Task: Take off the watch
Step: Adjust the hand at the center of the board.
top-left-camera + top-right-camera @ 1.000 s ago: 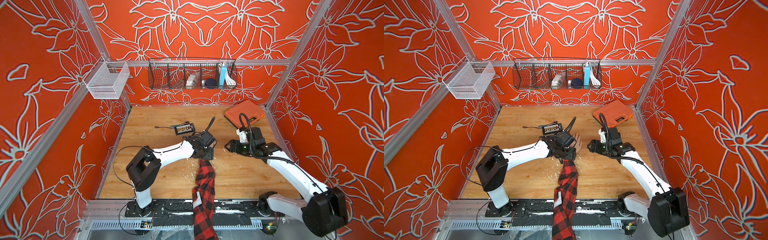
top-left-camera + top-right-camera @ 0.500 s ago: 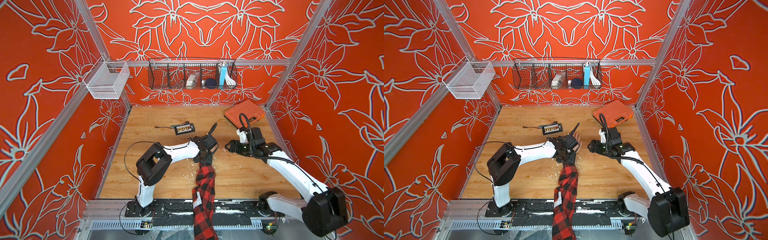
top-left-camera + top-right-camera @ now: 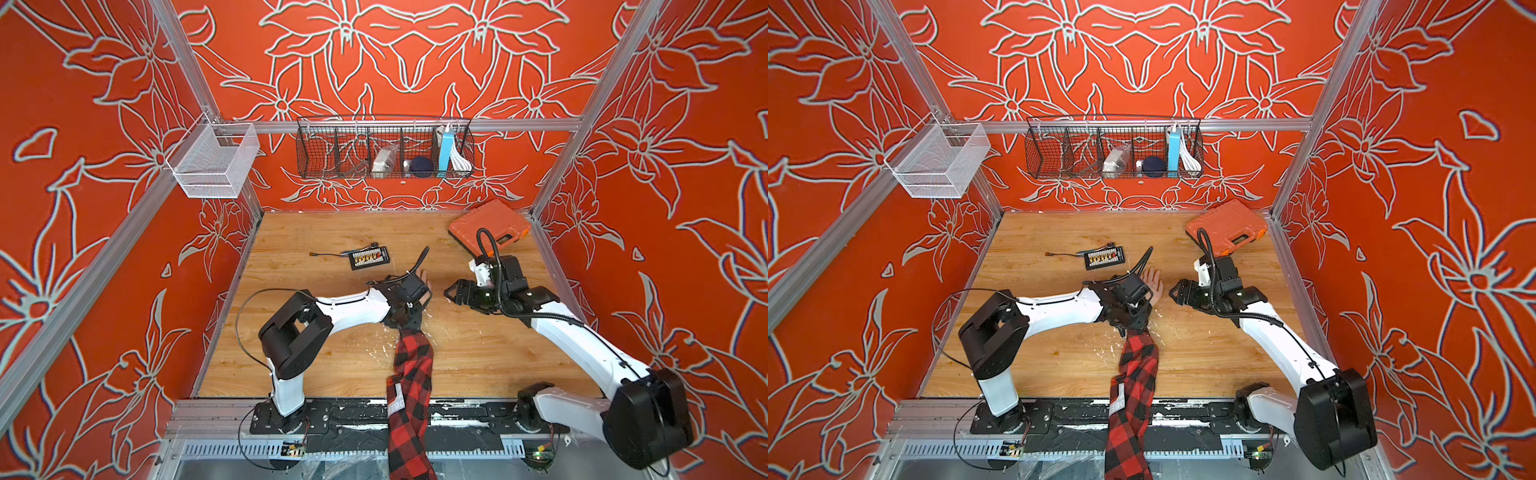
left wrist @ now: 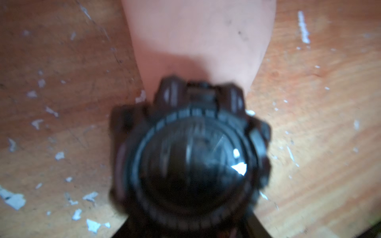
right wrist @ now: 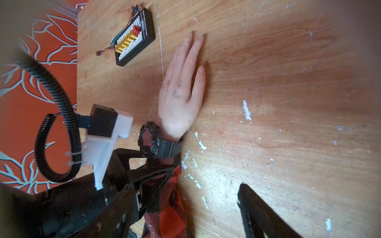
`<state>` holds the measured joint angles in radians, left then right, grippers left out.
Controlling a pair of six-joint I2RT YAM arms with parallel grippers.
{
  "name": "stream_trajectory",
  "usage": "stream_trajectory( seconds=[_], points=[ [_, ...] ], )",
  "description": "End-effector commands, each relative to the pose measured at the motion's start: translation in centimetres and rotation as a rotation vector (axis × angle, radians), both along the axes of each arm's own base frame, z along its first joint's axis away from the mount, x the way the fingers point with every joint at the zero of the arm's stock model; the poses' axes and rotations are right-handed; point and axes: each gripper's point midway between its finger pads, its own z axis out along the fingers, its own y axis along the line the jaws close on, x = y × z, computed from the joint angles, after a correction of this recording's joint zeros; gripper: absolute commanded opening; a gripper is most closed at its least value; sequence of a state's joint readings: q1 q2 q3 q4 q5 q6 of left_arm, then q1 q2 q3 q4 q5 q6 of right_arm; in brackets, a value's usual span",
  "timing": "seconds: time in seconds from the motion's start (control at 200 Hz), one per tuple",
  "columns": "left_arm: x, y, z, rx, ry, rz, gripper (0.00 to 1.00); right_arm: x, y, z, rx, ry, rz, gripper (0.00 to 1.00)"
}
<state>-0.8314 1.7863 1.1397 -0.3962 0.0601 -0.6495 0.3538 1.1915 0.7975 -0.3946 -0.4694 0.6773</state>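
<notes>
the wooden worktop is the biggest thing here, with bits of white paint on it; two white and black arms reach over it, the left arm from one side and the right arm from the other; a red and black checked sleeve lies up the middle of the worktop from the near edge; a pale hand comes out of the sleeve and lies flat, fingers pointing away.

the watch is not off yet; it sits on the wrist, between the hand and the end of the sleeve, and its black strap goes round the wrist; in the left wrist view its round dark face fills the middle, very close.

the left end effector is right over the wrist, at the watch; i cannot tell if it is clamped on the watch or just around it; the right end effector waits just beside the hand, jaws apart, with nothing in them.

so the job looks like it is only starting; i think the reach is done, but the strap has to be opened and the watch pulled away.
</notes>
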Motion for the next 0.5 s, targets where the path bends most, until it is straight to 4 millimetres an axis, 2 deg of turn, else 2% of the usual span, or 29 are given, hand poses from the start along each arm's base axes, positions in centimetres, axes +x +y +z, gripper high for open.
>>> stream_trajectory(
  seconds=[0.0,0.29,0.495],
  points=[
    [1.0,-2.9,5.4,-0.201,-0.133,-0.063,0.34,0.1,1.5,0.0,0.085,0.027,0.004,0.83],
    [0.3,-3.3,8.6,-0.329,-0.209,-0.091,0.33,1.4,3.9,-0.4,0.194,0.067,0.001,0.83],
    [0.1,-3.8,10.1,-0.385,-0.229,-0.109,0.33,2.1,5.6,-0.3,0.216,0.074,0.017,0.81]
  ],
)
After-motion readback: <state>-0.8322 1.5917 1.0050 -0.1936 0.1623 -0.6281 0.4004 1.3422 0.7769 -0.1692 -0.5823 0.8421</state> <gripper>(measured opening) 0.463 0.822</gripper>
